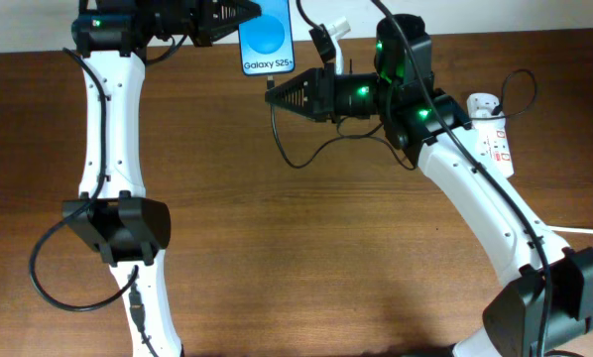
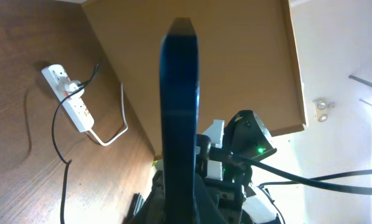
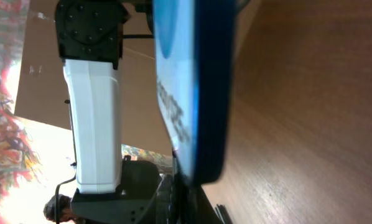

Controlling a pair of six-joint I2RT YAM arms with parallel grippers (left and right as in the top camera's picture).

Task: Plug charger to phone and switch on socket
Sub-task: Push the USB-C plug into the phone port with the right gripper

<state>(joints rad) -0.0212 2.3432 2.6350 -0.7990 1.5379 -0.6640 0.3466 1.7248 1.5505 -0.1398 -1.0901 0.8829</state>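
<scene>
Your left gripper (image 1: pixel 242 20) clamps the slim blue-screened black smartphone (image 1: pixel 267 38) at the far edge of the brown wooden table (image 1: pixel 306 258). Your right gripper (image 1: pixel 275 96) pinches the thin black charger cable (image 1: pixel 296 165) just beneath. The white oblong power strip (image 1: pixel 490 127) lies partly under your right arm (image 1: pixel 475 188).

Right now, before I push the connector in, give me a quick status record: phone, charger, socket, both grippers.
phone: held at the table's far side, blue screen facing the overhead camera
charger: tip right at the phone's lower edge; cannot tell whether it is seated
socket: lying on the table to the right, apart from the phone; switch state too small to read
left gripper: shut on the phone
right gripper: shut on the charger near its tip, pointing at the phone's lower edge
</scene>
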